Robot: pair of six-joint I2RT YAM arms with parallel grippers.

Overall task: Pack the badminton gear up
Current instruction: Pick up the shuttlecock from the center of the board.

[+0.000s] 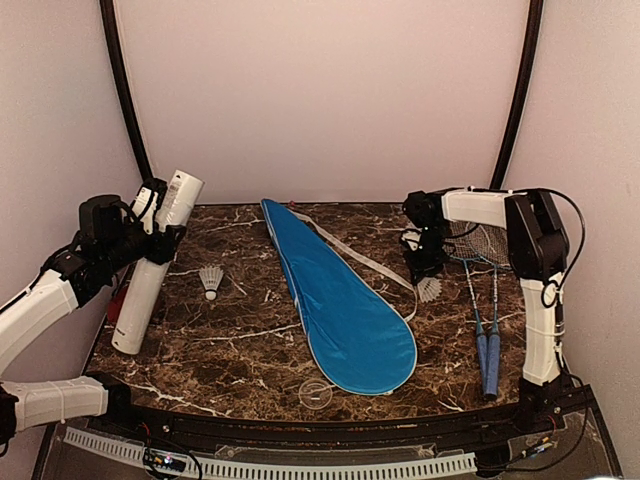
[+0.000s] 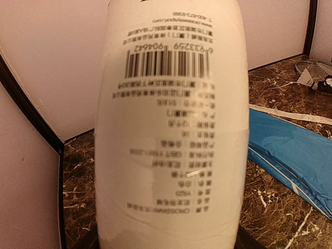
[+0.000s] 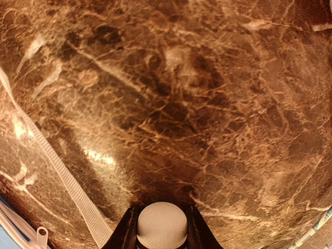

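Left end effector (image 1: 158, 236) clamps the white tube (image 1: 138, 300) left of the blue cover (image 1: 345, 310); right end effector (image 1: 424, 264) pinches a shuttlecock (image 1: 430, 289).

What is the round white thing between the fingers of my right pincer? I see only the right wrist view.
Observer: It is the cork of a shuttlecock. From above, its feathers lie beside the heads of the two rackets, just under the right pincer.
Operator: Is there another shuttlecock to collect?
Observer: Yes, a second shuttlecock sits on the table, left of the blue cover.
Operator: Is there a tube for them?
Observer: Yes. The left pincer grips the white tube, tilted, over the table's left edge.
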